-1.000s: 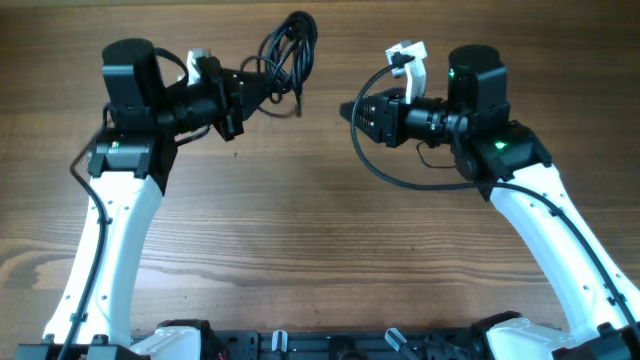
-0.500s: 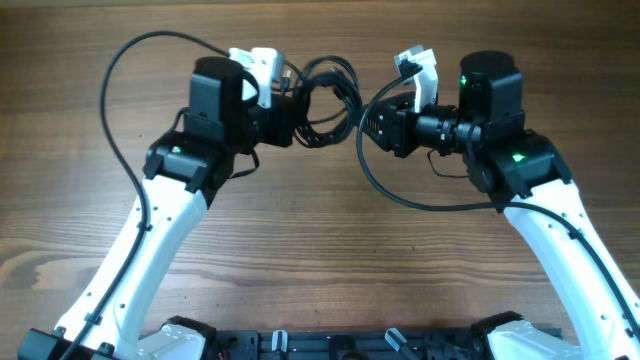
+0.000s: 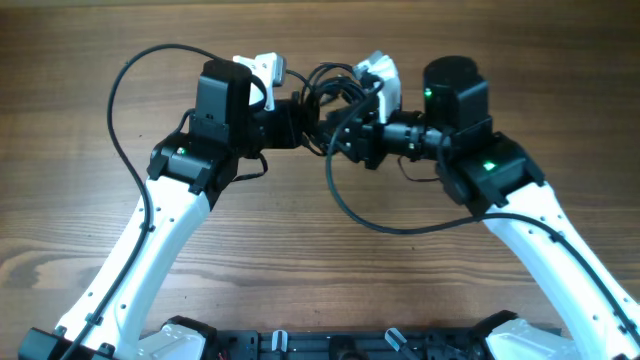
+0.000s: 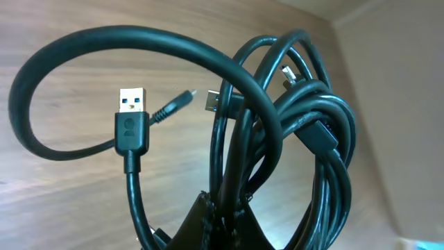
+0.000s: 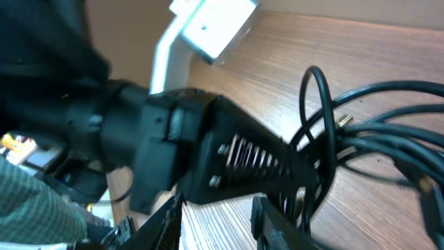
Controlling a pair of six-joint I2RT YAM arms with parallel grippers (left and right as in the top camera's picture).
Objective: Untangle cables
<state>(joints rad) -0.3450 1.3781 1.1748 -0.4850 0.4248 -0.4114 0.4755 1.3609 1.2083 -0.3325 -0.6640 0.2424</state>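
Observation:
The cables (image 3: 335,85) are a knot of thin black cords held above the wooden table at the top centre. My left gripper (image 3: 310,120) is shut on the bundle. In the left wrist view the loops (image 4: 305,118) rise from the jaws (image 4: 223,212), with a USB plug (image 4: 132,111) and a smaller plug (image 4: 182,98) hanging free. My right gripper (image 3: 340,140) is open and sits right beside the left gripper's fingers. In the right wrist view the open jaws (image 5: 215,222) lie under the left gripper (image 5: 243,160), with the cables (image 5: 374,132) to the right.
The thicker black arm cables arc out from both arms, one loop at the left (image 3: 115,95) and one hanging below the right gripper (image 3: 350,205). The wooden table (image 3: 300,270) spreads below the two arms.
My left arm has moved a little to the right and down, carrying the cable bundle. My right gripper has moved left until it is next to the left gripper.

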